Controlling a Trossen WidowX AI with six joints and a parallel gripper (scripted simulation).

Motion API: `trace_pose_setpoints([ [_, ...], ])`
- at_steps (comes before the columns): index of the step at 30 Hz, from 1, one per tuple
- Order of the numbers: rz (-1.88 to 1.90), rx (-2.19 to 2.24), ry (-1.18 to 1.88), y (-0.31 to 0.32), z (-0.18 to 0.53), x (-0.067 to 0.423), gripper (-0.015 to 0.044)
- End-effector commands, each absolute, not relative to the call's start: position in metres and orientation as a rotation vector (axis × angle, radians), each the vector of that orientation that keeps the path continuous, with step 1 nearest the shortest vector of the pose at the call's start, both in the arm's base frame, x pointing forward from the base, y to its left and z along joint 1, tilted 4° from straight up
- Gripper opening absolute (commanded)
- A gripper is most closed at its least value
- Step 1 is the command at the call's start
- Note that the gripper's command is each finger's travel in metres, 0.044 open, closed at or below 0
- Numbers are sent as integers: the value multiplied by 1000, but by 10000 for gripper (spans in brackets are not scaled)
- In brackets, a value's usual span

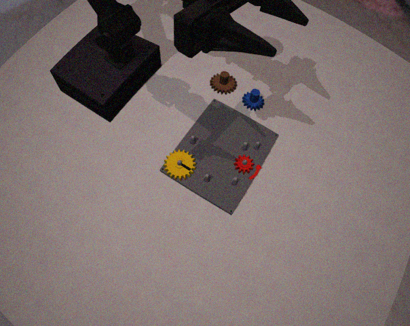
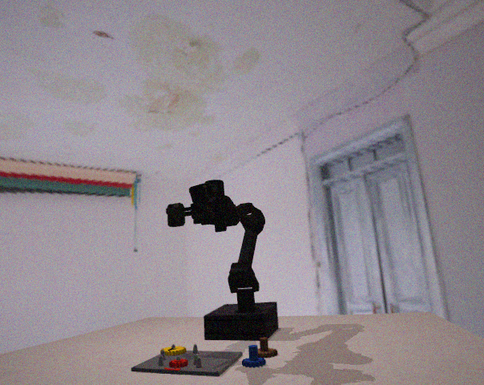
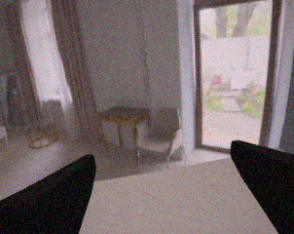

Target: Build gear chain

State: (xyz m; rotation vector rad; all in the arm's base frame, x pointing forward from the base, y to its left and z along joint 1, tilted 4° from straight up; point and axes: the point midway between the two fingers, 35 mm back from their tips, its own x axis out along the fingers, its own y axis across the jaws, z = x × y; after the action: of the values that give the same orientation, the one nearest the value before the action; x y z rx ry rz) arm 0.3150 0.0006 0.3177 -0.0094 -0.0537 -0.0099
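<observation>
The grey board [image 1: 226, 200] [image 2: 219, 362] lies on the table with several empty pegs, including one peg [image 1: 193, 140] near the yellow gear and another peg [image 1: 234, 181] near the red gear. The red gear [image 1: 239, 165] [image 2: 178, 363] and yellow gear [image 1: 171, 166] [image 2: 174, 351] sit on pegs, apart from each other. A brown gear [image 1: 216, 85] [image 2: 268, 353] and a smaller blue gear [image 1: 253, 102] [image 2: 253, 362] stand upright on the table beside the board, knobs up. My gripper [image 1: 291, 37] [image 3: 163, 155] is open and empty, high above the table and away from the board.
The black arm base [image 1: 103, 73] [image 2: 239, 325] stands on the table [image 1: 127, 227] behind the board. A red arrow [image 1: 256, 172] lies beside the red gear. The wrist view shows the table edge, with a chair [image 3: 162, 136] and window beyond.
</observation>
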Motion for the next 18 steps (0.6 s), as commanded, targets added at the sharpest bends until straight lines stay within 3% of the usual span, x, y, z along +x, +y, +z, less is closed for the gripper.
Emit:
trace_pose_setpoints([
  [1,-7,-14,-42,2,315,317,426],
  [10,228,-309,549,65,196,356,440],
  [18,583,-677,1097,124,87,324,440],
])
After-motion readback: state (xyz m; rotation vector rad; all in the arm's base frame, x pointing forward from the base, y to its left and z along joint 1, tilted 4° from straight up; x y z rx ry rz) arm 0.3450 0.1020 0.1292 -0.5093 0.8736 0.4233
